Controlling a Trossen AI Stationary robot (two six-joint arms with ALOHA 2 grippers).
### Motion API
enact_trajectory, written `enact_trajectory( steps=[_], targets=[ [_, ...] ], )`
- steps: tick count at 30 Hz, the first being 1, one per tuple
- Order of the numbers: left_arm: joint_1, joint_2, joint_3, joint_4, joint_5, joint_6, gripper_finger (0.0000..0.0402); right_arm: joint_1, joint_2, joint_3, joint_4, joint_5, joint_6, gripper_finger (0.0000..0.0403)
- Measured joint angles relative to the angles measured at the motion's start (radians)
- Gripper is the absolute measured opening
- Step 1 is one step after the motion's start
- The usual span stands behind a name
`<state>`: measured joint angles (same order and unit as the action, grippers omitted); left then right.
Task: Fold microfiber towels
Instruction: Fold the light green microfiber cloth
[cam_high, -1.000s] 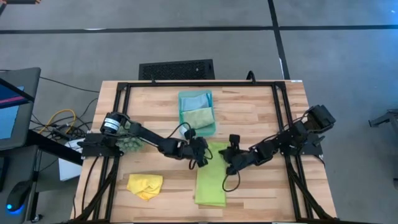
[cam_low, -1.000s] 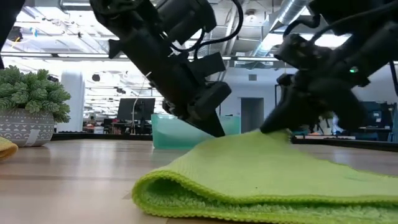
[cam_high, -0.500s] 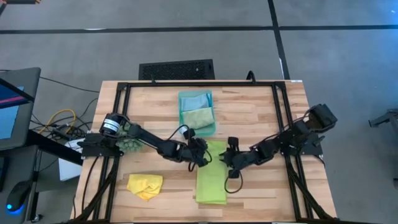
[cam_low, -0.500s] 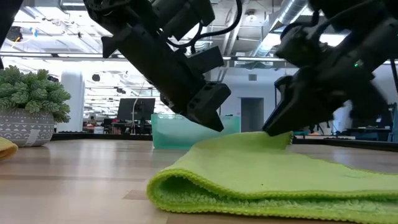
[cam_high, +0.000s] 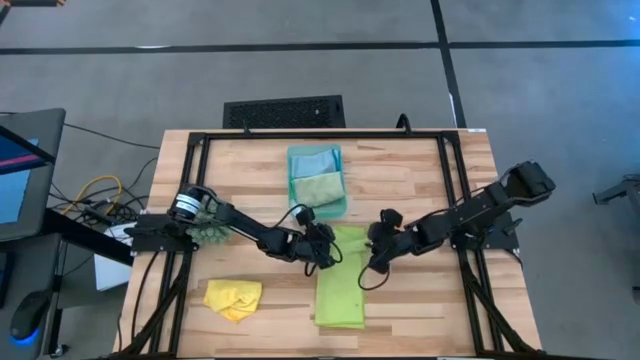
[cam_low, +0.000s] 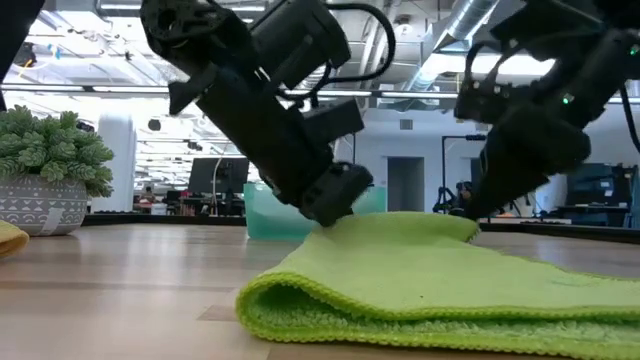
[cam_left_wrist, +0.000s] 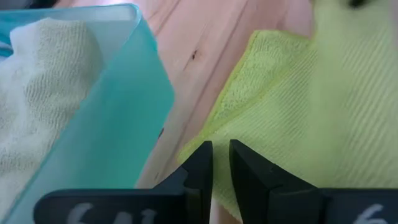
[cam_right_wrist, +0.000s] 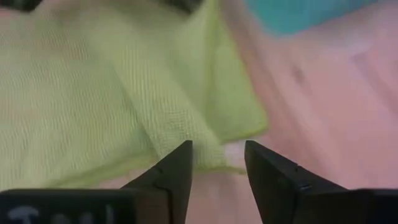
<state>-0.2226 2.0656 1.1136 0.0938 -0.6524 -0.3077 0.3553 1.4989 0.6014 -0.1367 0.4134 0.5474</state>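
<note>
A lime green towel (cam_high: 340, 280) lies folded double as a long strip on the middle of the table. Its rounded fold (cam_low: 300, 300) faces the low view. My left gripper (cam_high: 325, 254) sits low at the strip's far left corner, shut on its edge. My right gripper (cam_high: 372, 262) hovers open just off the far right corner (cam_right_wrist: 249, 124), with nothing between its fingers. A yellow towel (cam_high: 233, 298) lies crumpled near the front left. A light blue towel (cam_high: 312, 160) and a pale sage towel (cam_high: 318, 188) rest in the teal tray (cam_high: 344, 205). My left gripper pinches the lime green towel's left edge (cam_left_wrist: 198, 140) between its two fingers, close to the far left corner. The fingers slant down from the table's left. The towel rests flat on the table, only slightly raised at the fingers (cam_low: 338, 205).
A small potted plant (cam_low: 50, 170) stands at the table's left edge, beside the left arm's base. The black frame rails (cam_high: 300, 135) run around the tabletop. Bare wood lies to the right of the towel and along the front.
My right gripper has opened and let go of the lime towel's far right corner. It has then rolled and drawn back toward the table's right edge. The towel's raised far end is still raised. My left gripper has stayed shut at the far left corner.
</note>
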Motion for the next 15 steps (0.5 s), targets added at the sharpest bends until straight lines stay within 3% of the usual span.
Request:
enact_trajectory(
  steps=[5, 12, 15],
  targets=[
    [-0.011, 0.01, 0.0, -0.019, -0.007, 0.008, 0.0047, -0.004, 0.052, 0.003, -0.001, -0.098, -0.056, 0.0154],
    [-0.027, 0.01, -0.001, -0.021, -0.01, 0.001, 0.0047, -0.001, 0.041, 0.004, -0.063, 0.089, -0.108, 0.0124],
    [-0.027, 0.011, -0.001, -0.022, -0.008, -0.002, 0.0047, 0.005, 0.027, 0.003, -0.095, 0.114, -0.058, 0.0113]
  ],
)
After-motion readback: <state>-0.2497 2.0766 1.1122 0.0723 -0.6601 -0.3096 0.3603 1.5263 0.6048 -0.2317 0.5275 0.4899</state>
